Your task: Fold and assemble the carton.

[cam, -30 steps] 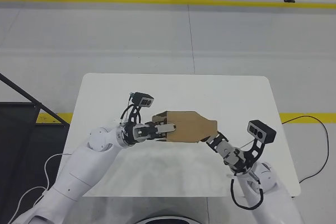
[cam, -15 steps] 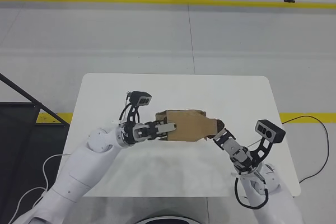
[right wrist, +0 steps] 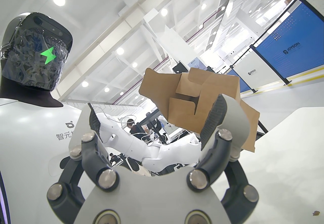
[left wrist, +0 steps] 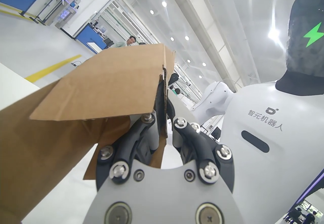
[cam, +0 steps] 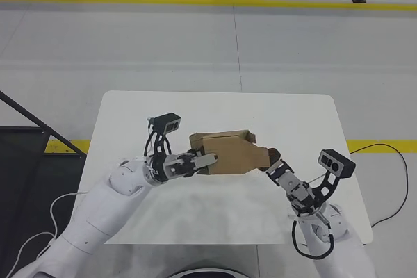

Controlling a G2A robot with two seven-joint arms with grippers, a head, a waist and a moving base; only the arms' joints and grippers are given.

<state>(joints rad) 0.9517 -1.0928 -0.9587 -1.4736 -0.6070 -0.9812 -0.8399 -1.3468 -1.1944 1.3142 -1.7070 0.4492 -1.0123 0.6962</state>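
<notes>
Cardboard carton, edge gripped in left hand

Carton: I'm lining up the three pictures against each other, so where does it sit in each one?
Top view: carton mid-table, between left end effector and right end effector.
Left wrist view: carton straight ahead, one wall pinched in that end effector.
Right wrist view: carton just beyond the open end effector, folded end flaps facing the camera.
Shared landmark: the white table.
</notes>
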